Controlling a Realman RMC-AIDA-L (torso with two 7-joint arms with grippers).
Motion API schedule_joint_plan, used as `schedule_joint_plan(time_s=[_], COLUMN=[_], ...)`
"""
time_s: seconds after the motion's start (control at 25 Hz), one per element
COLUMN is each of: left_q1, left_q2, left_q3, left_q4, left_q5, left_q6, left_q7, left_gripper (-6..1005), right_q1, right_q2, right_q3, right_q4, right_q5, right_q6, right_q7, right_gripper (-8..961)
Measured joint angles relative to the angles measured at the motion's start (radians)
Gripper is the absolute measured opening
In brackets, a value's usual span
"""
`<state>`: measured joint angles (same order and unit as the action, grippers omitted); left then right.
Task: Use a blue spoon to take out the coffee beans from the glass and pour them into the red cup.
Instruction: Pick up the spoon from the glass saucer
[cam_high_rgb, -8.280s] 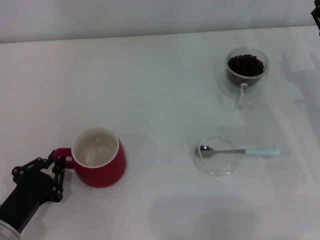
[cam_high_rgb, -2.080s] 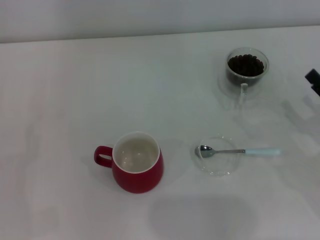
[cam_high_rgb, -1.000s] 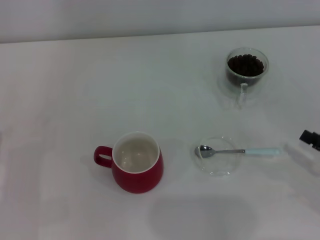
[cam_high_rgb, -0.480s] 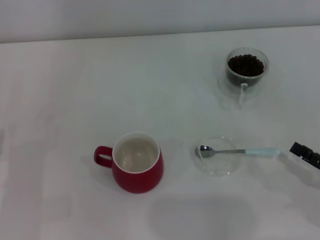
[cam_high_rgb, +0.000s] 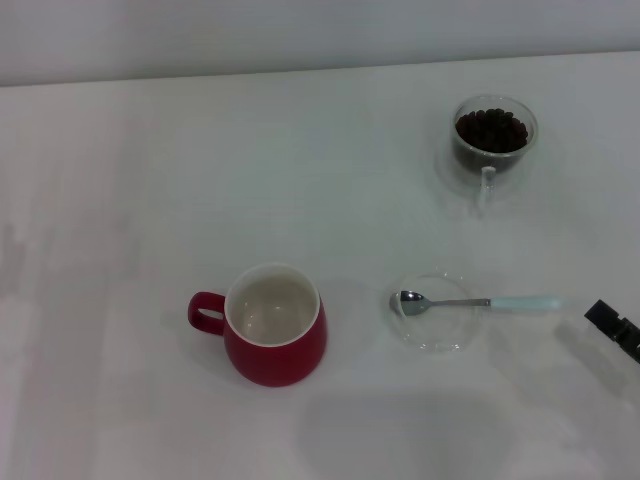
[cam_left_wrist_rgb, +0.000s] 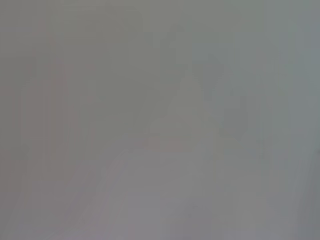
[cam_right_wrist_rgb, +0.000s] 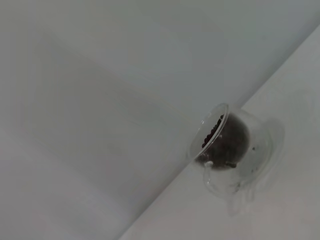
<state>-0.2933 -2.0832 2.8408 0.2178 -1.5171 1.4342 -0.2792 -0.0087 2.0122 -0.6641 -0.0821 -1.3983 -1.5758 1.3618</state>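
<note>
The right gripper (cam_high_rgb: 612, 325) enters low at the table's right edge, a black tip just beyond the handle end of the blue spoon (cam_high_rgb: 475, 301); only a sliver of it shows, so whether its fingers are spread or closed cannot be told, and it holds nothing visible. The spoon lies flat with its long axis running straight away from that gripper toward the robot's left: pale blue handle nearest the tool, slim metal neck next, shiny bowl farthest off, resting inside a shallow clear round dish (cam_high_rgb: 433, 335). The handle overhangs the dish rim, near the gripper but apart from it.

The right arm is plainly the nearer one. The left gripper is nowhere in the head view, and its wrist camera sees only blank grey.

Farther from the robot than the gripper, and a little to the left, stands the glass (cam_high_rgb: 494, 140), clear and double-walled, its glass handle turned back toward the robot, with the coffee beans (cam_high_rgb: 491, 129) heaped dark and glossy inside. The right wrist camera sees the same glass from the side against the white wall. Well beyond the spoon's bowl, on the far side of the dish from the gripper, sits the red cup (cam_high_rgb: 272, 325), bulbous glazed ceramic, cream inside and empty, its loop handle pointing away from the tool. No beans have been moved yet; the likely next move is a pinch on the overhanging handle.
</note>
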Motion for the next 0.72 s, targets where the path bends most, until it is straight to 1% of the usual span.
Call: schedule_joint_plan(time_s=[0.16,0.32,0.44,0.72], left_q1=[-0.005,-0.006,-0.006,-0.008], left_q2=[0.0,0.0,0.0,0.0], left_q3=[0.0,0.0,0.0,0.0], left_q4=[0.0,0.0,0.002,0.0], left_q5=[0.001,0.001,0.001,0.003], left_q6=[0.0,0.0,0.0,-0.001], left_q7=[0.0,0.0,0.0,0.0], left_gripper=[787,787,787,787], right_q1=[0.002,0.011,0.031,0.063], right_q2=[0.003,0.011,0.011,0.012], right_q3=[0.002,0.005,0.007,0.007], right_q4=[0.026,0.055,0.096,0.114], right_q5=[0.0,0.002,0.011,0.013], right_q6=[0.0,0.004,0.008,0.035], right_q7=[-0.03,-0.066,-0.102,-0.114], right_gripper=[824,823,822,820])
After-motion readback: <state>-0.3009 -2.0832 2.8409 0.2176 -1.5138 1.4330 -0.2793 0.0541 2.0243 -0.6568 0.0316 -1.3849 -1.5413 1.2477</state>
